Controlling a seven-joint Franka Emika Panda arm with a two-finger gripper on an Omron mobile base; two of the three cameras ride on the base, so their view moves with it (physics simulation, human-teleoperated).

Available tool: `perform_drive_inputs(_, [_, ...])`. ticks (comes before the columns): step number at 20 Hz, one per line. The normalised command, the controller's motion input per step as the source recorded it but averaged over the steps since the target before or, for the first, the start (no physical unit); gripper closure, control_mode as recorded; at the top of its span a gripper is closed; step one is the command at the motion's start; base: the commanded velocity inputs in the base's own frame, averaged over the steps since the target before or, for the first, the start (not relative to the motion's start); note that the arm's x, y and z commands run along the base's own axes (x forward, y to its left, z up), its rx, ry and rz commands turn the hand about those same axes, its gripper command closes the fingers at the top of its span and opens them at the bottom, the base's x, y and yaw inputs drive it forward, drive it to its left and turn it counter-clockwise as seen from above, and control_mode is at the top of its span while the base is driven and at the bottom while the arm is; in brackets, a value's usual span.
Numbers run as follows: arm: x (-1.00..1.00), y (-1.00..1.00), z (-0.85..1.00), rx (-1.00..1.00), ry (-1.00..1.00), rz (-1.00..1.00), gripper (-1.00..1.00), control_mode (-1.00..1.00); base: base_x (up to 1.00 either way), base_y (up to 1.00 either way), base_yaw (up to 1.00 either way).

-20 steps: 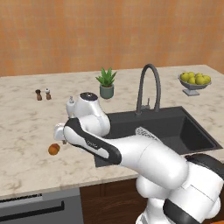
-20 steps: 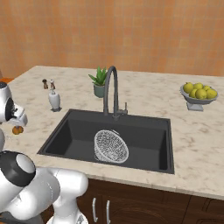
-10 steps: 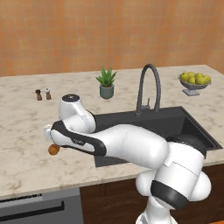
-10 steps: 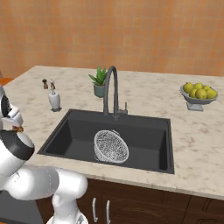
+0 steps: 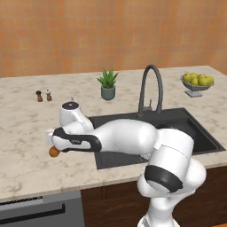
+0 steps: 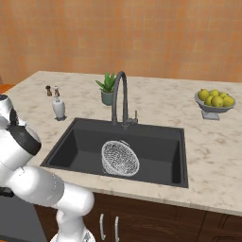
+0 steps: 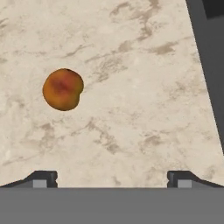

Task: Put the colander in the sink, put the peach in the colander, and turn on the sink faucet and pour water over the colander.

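The peach [image 7: 63, 89], orange with a reddish patch, lies on the marble counter left of the sink [image 5: 197, 128]; it also shows as a small orange ball [image 5: 54, 152] just under my hand. My gripper [image 7: 112, 177] hovers above the counter, open, with the peach ahead and to the left of its fingers and nothing between them. In the left base view the gripper [image 5: 52, 144] points down right over the fruit. The wire-mesh colander [image 6: 120, 158] rests tilted in the sink basin [image 6: 78, 144]. The gooseneck faucet [image 6: 120, 97] stands behind the basin, with no water running.
A grey bowl of lemons [image 5: 197, 82] stands at the far right of the counter. A potted plant [image 5: 107, 84] sits beside the faucet [image 5: 150, 88], a white soap dispenser [image 6: 58, 108] left of the sink, two small shakers [image 5: 43, 95] farther left. The counter's front edge is close to the peach.
My arm has risen higher across the sink, now covering the colander in the left base view. The hand stays over the peach, which has not moved.
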Motion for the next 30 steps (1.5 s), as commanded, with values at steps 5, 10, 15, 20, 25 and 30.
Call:
perform_drive_inputs(5, [0.36, 0.22, -0.18, 0.00, 0.00, -0.06, -1.00, -1.00, 0.00, 0.00, 0.00])
perform_drive_inputs(10, [0.34, 0.29, -0.08, 0.00, 0.00, -0.06, -1.00, -1.00, 0.00, 0.00, 0.00])
perform_drive_inputs(15, [0.27, 0.35, -0.06, 0.00, 0.00, -0.09, -1.00, -1.00, 0.00, 0.00, 0.00])
perform_drive_inputs(20, [0.25, 0.25, -0.20, 0.00, 0.00, -0.09, -1.00, -1.00, 0.00, 0.00, 0.00])
perform_drive_inputs(25, [0.39, 0.37, -0.17, 0.00, 0.00, -0.10, -1.00, -1.00, 0.00, 0.00, 0.00])
perform_drive_inputs(30, [0.52, 0.37, -0.17, -0.01, 0.01, -0.08, -1.00, -1.00, 0.00, 0.00, 0.00])
